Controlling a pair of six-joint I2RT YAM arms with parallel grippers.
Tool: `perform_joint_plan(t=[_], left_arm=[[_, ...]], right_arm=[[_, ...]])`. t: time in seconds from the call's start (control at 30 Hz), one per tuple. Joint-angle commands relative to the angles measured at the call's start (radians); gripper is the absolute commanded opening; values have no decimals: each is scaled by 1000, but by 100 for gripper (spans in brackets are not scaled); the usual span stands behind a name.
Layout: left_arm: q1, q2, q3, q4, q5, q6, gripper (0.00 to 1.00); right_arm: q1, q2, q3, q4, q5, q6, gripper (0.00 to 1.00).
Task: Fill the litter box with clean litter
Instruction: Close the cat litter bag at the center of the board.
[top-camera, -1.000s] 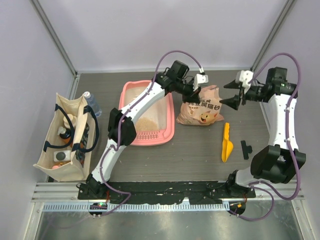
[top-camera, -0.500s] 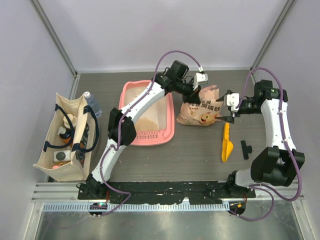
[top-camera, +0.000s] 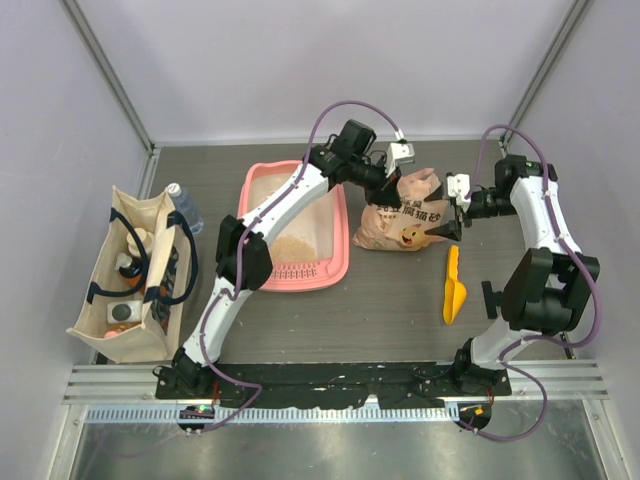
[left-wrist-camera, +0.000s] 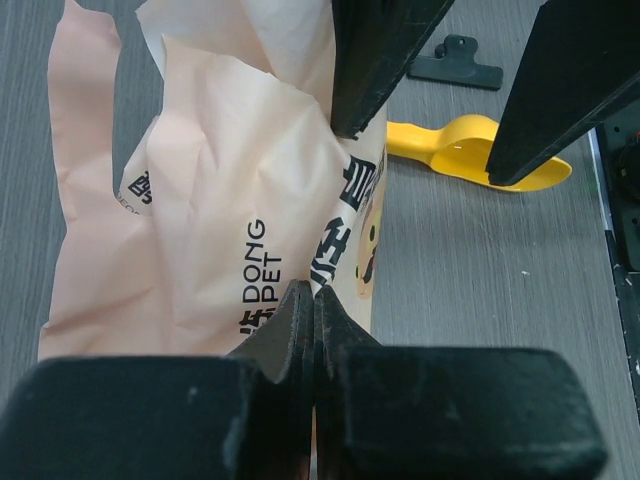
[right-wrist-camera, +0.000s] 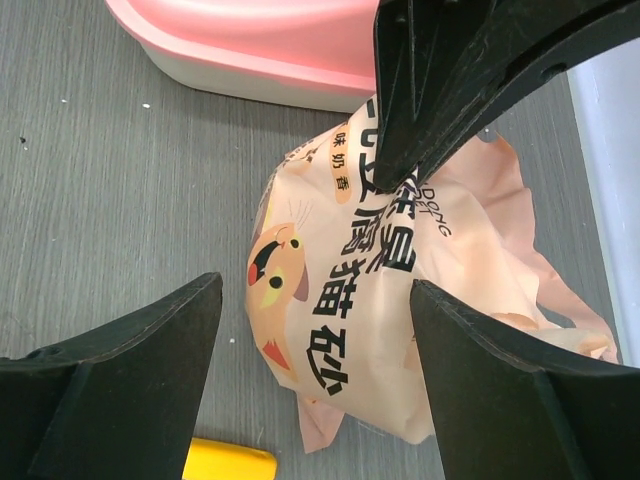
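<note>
right claw (top-camera: 446, 222) now beside the bag (top-camera: 400, 226)

Bright even light, soft shadows, mostly sharp

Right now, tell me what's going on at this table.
The left gripper is shut on the top of the peach litter bag, which sits beside the pink litter box. The right gripper is open at the bag's other side, not gripping it. The box holds a small pile of litter. The yellow scoop lies nearby.
</note>
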Motion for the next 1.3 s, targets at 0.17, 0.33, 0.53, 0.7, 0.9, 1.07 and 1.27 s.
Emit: perform_joint_plan(t=[0.17, 0.33, 0.53, 0.7, 0.9, 1.07, 1.27], left_arm=[[-6, -4, 69, 89, 91, -94, 0], [-6, -3, 71, 93, 91, -112, 0], [-4, 0, 66, 126, 117, -171, 0], [-1, -3, 68, 152, 126, -204, 0], [-1, -6, 60, 162, 127, -201, 0], [-3, -9, 60, 164, 124, -197, 0], [-9, -12, 54, 176, 124, -221, 0]], right_arm=[[3, 82, 107, -68, -69, -559, 82], [3, 121, 187, -163, -83, -639, 81], [17, 113, 161, -158, -50, -651, 82], [16, 142, 132, -56, -8, -604, 83], [-1, 165, 136, 145, -7, -487, 83], [-7, 200, 172, 179, -34, -485, 83], [-10, 228, 242, 196, -43, -398, 83]])
